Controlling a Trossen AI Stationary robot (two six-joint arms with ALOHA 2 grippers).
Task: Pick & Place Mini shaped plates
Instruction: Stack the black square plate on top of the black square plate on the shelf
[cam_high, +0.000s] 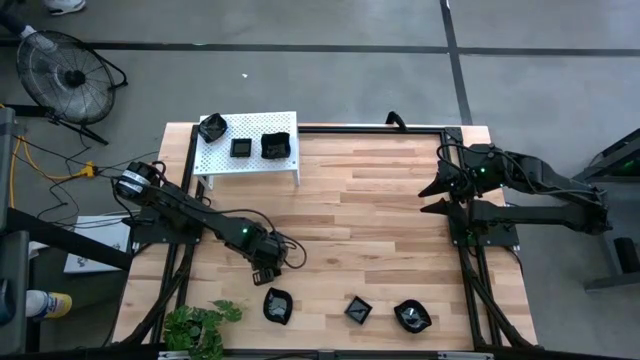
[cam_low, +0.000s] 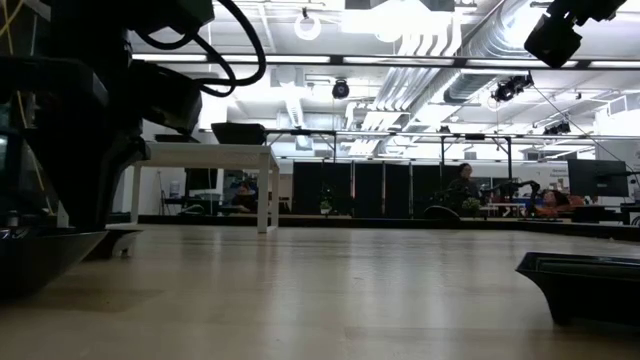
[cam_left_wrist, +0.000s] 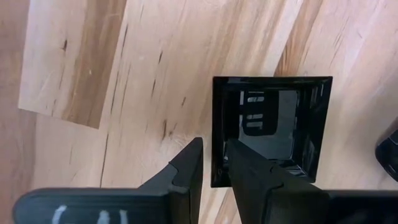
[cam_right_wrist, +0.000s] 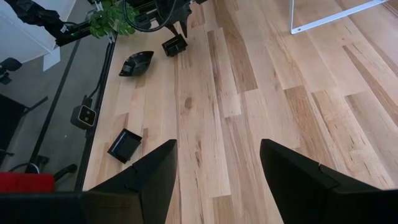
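Observation:
My left gripper stands over the near left of the table, pointing down, part open around one wall of a square glossy black mini plate. Three more black plates lie near the table's front edge: a leaf-like one, a square one and a wavy one. Three others sit on top of the white perforated shelf at the far left. My right gripper hangs open and high at the table's right side, touching nothing. My left gripper has one side wall of the square plate between its two fingers, not yet pinching it, one finger outside the plate and the other inside its hollow. The fingers come from above, pointing down. Whether the plate is clear of the table I cannot tell.
A small green plant stands at the near left corner, close to the left arm. The shelf's legs stand on the far left part of the wooden table. Bare wood lies between the arms.

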